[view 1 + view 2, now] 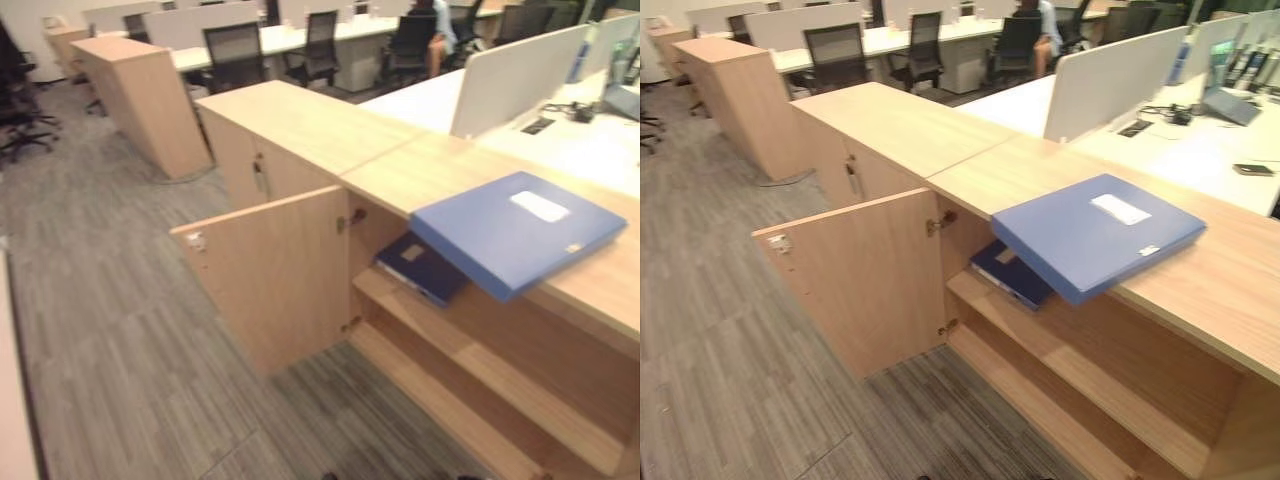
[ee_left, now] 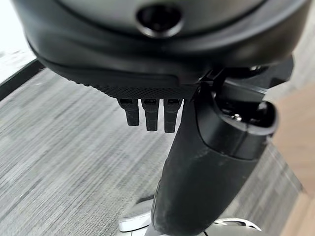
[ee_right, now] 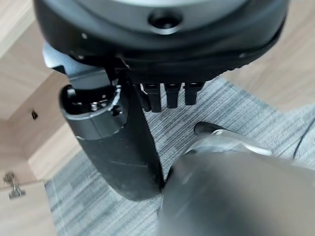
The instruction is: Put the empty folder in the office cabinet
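Observation:
A light blue folder (image 1: 515,230) with a white label lies flat on the wooden top of the office cabinet (image 1: 420,170), its near corner overhanging the front edge. Below it the cabinet door (image 1: 275,275) stands swung open to the left. On the upper shelf (image 1: 450,335) inside lies a dark blue folder (image 1: 1008,272), flat near the left wall. My left hand (image 2: 147,49) hangs over grey carpet with straight fingers and holds nothing. My right hand (image 3: 162,44) hangs near the cabinet's wood, fingers straight, also holding nothing.
A closed cabinet (image 1: 290,125) adjoins on the left, and another (image 1: 140,100) stands farther back. White desks with a partition (image 1: 515,80) lie behind the cabinet top. Office chairs (image 1: 235,55) and a seated person (image 1: 435,30) are at the back. Grey carpet (image 1: 110,330) spreads left.

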Tool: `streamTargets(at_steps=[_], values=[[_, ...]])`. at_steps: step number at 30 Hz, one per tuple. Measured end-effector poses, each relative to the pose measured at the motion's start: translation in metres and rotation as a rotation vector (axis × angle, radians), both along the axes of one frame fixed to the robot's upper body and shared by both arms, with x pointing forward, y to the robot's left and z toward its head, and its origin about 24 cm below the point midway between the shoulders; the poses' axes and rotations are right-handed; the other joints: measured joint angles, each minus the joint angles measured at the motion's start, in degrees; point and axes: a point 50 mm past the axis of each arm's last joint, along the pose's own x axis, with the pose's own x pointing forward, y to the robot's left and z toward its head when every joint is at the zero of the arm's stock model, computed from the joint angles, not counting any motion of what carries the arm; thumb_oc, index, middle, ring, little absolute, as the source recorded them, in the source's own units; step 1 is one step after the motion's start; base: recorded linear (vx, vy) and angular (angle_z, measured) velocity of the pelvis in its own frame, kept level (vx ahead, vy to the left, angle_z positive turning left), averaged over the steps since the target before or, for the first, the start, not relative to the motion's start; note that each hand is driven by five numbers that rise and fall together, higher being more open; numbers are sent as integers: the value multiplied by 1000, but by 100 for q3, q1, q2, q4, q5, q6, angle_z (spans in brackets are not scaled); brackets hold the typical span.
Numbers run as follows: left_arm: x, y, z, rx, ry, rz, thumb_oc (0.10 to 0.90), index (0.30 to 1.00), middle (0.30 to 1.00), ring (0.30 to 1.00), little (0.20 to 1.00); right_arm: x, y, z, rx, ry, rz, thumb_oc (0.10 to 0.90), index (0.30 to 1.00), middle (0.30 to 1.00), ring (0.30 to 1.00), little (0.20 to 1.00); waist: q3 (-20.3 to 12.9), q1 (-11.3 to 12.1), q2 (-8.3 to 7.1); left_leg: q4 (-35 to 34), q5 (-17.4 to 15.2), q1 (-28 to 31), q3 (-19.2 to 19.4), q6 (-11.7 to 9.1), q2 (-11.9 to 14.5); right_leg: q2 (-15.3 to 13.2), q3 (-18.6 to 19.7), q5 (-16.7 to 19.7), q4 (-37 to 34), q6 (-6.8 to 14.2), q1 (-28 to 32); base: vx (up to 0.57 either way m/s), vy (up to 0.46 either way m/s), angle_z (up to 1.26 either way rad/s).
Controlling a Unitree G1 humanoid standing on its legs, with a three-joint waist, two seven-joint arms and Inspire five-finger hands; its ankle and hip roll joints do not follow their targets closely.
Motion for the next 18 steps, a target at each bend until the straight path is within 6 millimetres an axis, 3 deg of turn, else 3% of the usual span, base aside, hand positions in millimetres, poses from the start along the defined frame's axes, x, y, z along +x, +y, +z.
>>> streamTargets(at_steps=[1,3,4,5,6,7,8,9,13,18], values=[[-3,5,1,12,5,-5,800,900,900,900,900,8,7,1,19,-22,29,800,900,900,900,900,12,65,-41,-1,-36,22,265,-87,129,48,123,39,32,57,-194,25,-79,-96],[5,8,2,19,-9,-7,800,900,900,900,900,19,13,3,39,-62,59,800,900,900,900,900,49,-13,-91,3,-60,-16,361,-178,259,175,193,168,-38,237,-357,74,-137,-101],[10,5,2,16,-18,-13,800,900,900,900,900,28,13,5,35,-85,68,800,900,900,900,900,230,-28,15,-3,-31,73,371,-161,438,245,243,40,271,334,-563,112,-148,-94],[18,3,2,11,-34,-18,800,900,900,900,900,31,12,6,31,-90,75,800,900,900,900,900,322,-31,81,12,-23,112,380,-159,551,325,244,-27,278,304,-718,132,-163,-79],[22,3,2,14,-39,-38,800,900,900,900,900,35,11,8,27,-101,89,800,900,900,900,900,381,-135,149,8,-20,100,388,-253,689,458,249,131,-10,262,-817,161,-168,-32],[22,6,3,28,-32,-59,800,900,900,900,900,37,10,9,29,-113,76,800,900,900,900,900,396,-330,85,4,-21,100,301,-335,727,550,244,620,-330,238,-697,180,-192,-3],[23,6,3,31,-33,-70,800,900,900,900,900,36,7,9,23,-111,77,800,900,900,900,900,414,-351,113,3,-18,146,245,-381,782,663,215,730,-523,54,-574,195,-197,4],[26,2,3,21,-40,-83,800,900,900,900,900,32,0,9,6,-103,72,800,900,900,900,900,449,-344,183,11,-37,246,252,-448,876,838,213,755,-733,20,-407,261,-261,-19],[20,-9,0,16,-19,-92,800,900,900,900,900,20,-16,10,-38,-93,60,800,900,900,900,900,398,-388,385,166,-121,377,252,-695,1190,1160,247,565,-744,-277,-242,176,-213,-11],[29,-1,3,54,-39,-160,800,900,900,900,900,23,-14,11,-34,-108,55,800,900,900,900,900,413,-478,292,529,-170,228,235,-758,1319,1206,313,308,-240,-459,-434,88,-195,-9]])
